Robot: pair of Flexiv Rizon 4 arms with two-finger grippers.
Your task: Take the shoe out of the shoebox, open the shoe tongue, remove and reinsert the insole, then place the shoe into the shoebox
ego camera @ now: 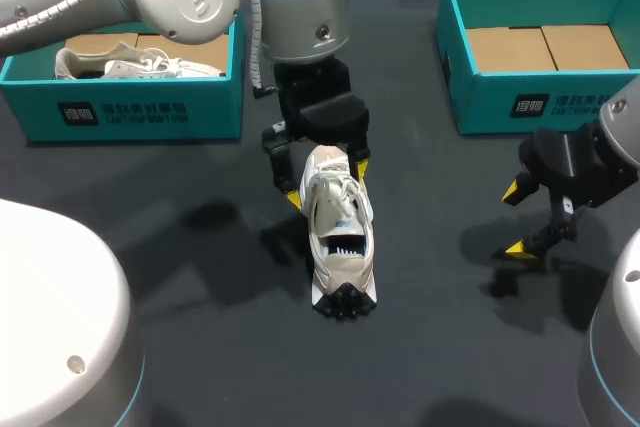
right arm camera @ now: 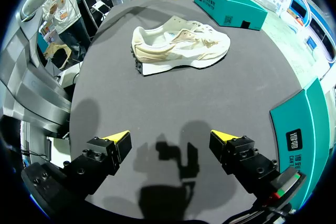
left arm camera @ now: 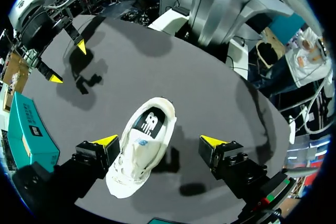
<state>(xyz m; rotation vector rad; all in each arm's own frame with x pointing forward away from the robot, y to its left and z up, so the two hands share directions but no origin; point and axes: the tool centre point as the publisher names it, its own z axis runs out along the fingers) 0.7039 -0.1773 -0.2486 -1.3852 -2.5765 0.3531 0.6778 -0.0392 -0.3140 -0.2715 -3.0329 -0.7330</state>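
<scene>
A cream and white sneaker lies on the dark table mid-scene, its heel toward the front edge and its black insole showing in the opening. My left gripper hovers over the toe end, open. In the left wrist view the shoe lies between the fingers; one yellow tip is right at its side and the other stands well clear. My right gripper is open to the right of the shoe, holding nothing. From the right wrist, the sneaker lies side-on well ahead of the open gripper.
A teal shoebox at the back left holds another white shoe. A second teal shoebox at the back right has cardboard in it; its wall is close beside my right gripper.
</scene>
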